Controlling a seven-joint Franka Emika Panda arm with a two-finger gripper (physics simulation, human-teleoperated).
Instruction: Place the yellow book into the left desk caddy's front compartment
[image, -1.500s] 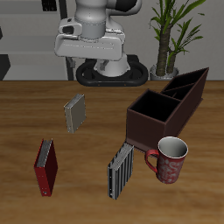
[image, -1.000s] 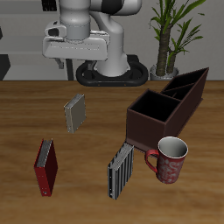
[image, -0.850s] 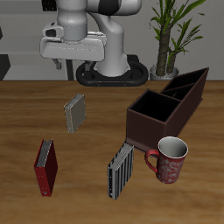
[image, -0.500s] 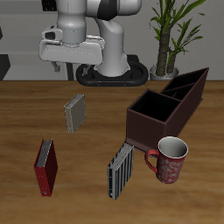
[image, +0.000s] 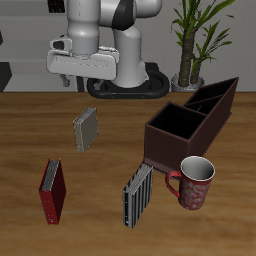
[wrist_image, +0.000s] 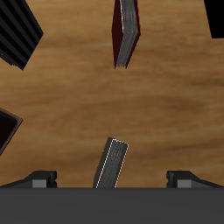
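Observation:
The yellow book (image: 86, 128), small and pale grey-tan, stands on the table in front of the robot's base. It also shows in the wrist view (wrist_image: 111, 164), between my fingers and well below them. My gripper (image: 77, 84) is open and empty, high above the book and a little farther back; the wrist view shows the gripper (wrist_image: 112, 180) with its fingertips (wrist_image: 39, 178) wide apart. The left desk caddy (image: 222, 104) is the long maroon box reaching back towards the plant. Its front compartment (image: 205, 103) looks dark and empty.
A red-and-white mug (image: 195, 182) stands before the maroon caddy. A red book (image: 52, 190) and a dark striped book (image: 138, 194) stand near the table's front edge. A potted plant (image: 196, 40) is behind the caddy.
The arm has swung sideways from above the table's middle to above the yellow book and dropped a little. Nothing on the table has moved.

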